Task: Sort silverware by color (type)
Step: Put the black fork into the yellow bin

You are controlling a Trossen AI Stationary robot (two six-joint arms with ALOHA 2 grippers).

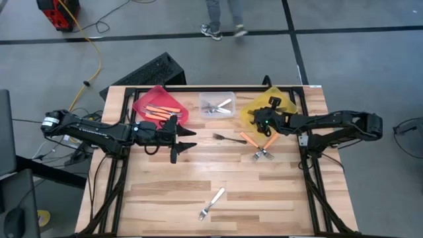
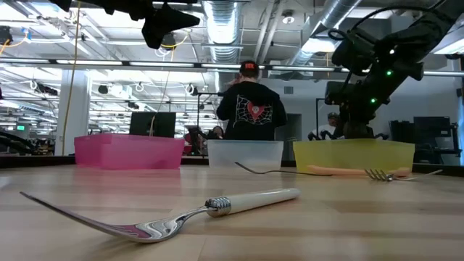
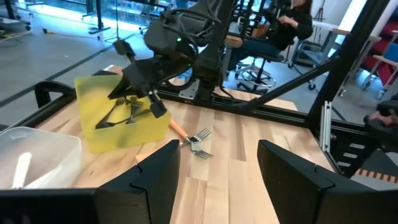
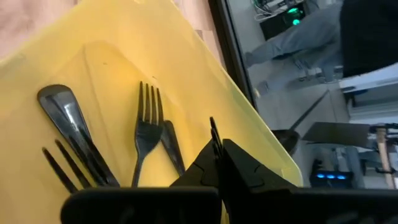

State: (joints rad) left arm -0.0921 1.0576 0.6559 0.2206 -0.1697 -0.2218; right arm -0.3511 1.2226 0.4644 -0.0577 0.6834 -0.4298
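Note:
My right gripper (image 1: 259, 121) hangs over the yellow bin (image 1: 283, 99), shut on a black fork (image 4: 213, 134). Other black forks (image 4: 146, 124) lie on that bin's floor. Orange-handled forks (image 1: 160, 110) lie in the red bin (image 1: 142, 102), and silver forks (image 1: 215, 106) in the clear bin (image 1: 228, 96). Flat on the table lie a black fork (image 1: 228, 137), two orange-handled forks (image 1: 259, 145) and a white-handled fork (image 1: 211, 203). My left gripper (image 1: 188, 137) hovers open in front of the red bin, with nothing between its fingers. My right gripper pinches the black fork between its two shut fingers (image 4: 249, 165), slanting down into the yellow bin. A thin, tined end (image 4: 213, 130) sticks out past the fingertips. The fingers hide the rest of the fork. It hangs clear above the bin's floor.
The three bins stand in a row along the table's far edge. The near half of the table holds only the white-handled fork (image 2: 217, 206). A black box (image 1: 149, 71) lies beyond the far edge. People show in the room behind.

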